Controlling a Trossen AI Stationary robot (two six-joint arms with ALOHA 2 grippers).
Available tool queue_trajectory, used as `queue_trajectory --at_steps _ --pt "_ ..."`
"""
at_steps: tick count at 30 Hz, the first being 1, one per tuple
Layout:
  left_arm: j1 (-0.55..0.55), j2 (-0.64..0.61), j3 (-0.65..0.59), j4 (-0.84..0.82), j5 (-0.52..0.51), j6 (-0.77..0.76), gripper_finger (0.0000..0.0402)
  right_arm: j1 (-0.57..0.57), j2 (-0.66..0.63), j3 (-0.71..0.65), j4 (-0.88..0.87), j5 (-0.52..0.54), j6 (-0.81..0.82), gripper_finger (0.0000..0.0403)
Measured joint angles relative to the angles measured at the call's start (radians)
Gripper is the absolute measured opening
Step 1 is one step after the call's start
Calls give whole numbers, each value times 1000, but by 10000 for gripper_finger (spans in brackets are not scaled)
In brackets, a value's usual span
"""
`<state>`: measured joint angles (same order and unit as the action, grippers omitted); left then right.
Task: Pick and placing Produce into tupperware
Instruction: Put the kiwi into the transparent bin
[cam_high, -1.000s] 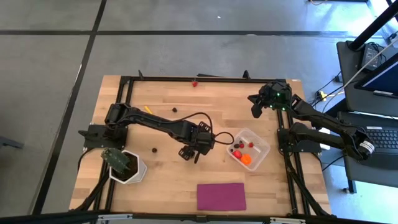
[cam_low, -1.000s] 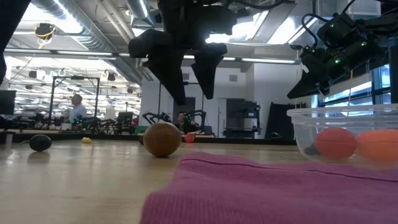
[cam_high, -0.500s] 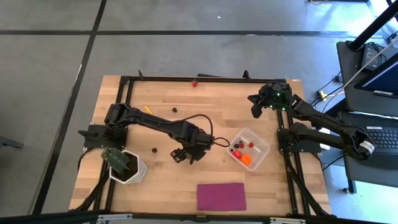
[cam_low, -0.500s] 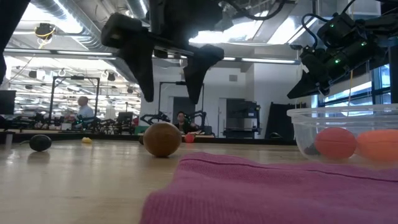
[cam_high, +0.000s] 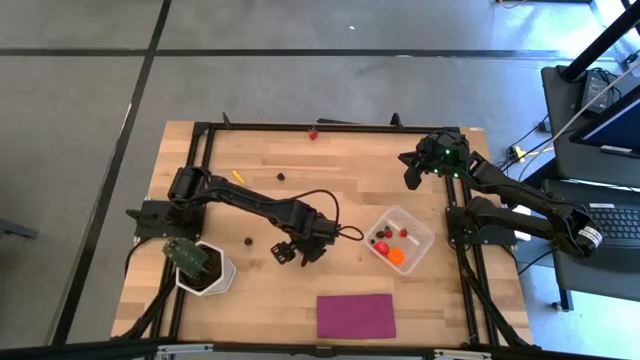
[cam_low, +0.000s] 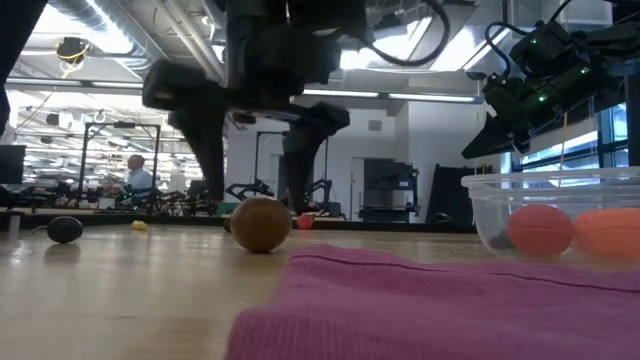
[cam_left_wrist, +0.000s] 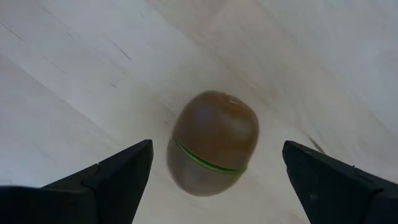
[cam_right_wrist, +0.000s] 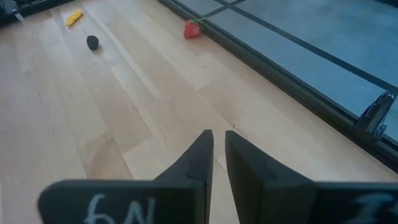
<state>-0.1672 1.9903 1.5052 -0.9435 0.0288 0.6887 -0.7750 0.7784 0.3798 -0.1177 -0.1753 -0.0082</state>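
Note:
The brown oval (cam_left_wrist: 215, 138) lies on its side on the table, mid-table left of the tupperware (cam_high: 400, 240). My left gripper (cam_high: 296, 253) hangs over it, open. In the low view its two fingers (cam_low: 208, 150) stand one on either side of the oval (cam_low: 260, 223) without touching. The clear tub holds an orange ball (cam_high: 397, 256) and small red pieces. My right gripper (cam_high: 412, 175) waits shut above the table's far right corner. Two dark berries (cam_high: 248, 240) (cam_high: 281, 176), a yellow bit (cam_high: 238, 176) and a red piece (cam_high: 313, 132) lie loose on the table.
A green plant in a white pot (cam_high: 205, 265) stands at the left near side. A flat magenta cloth (cam_high: 356, 315) lies by the near edge. Black frame rails (cam_high: 300, 125) run along the far, left and right sides. Bare wood shows between the oval and the tub.
My left gripper has moved toward the table's left and down, from beside the brown oval to over it, and its fingers have stayed just as open. The oval has stayed where it was.

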Motion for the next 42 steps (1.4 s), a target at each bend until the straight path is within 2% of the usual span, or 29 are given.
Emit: queue_trajectory --at_steps 18,42 --pt "1 1 -105 90 -12 1 351 0 0 0 0 0 -23 46" --pt "1 1 -108 134 -14 -9 350 0 0 0 0 0 -23 46"
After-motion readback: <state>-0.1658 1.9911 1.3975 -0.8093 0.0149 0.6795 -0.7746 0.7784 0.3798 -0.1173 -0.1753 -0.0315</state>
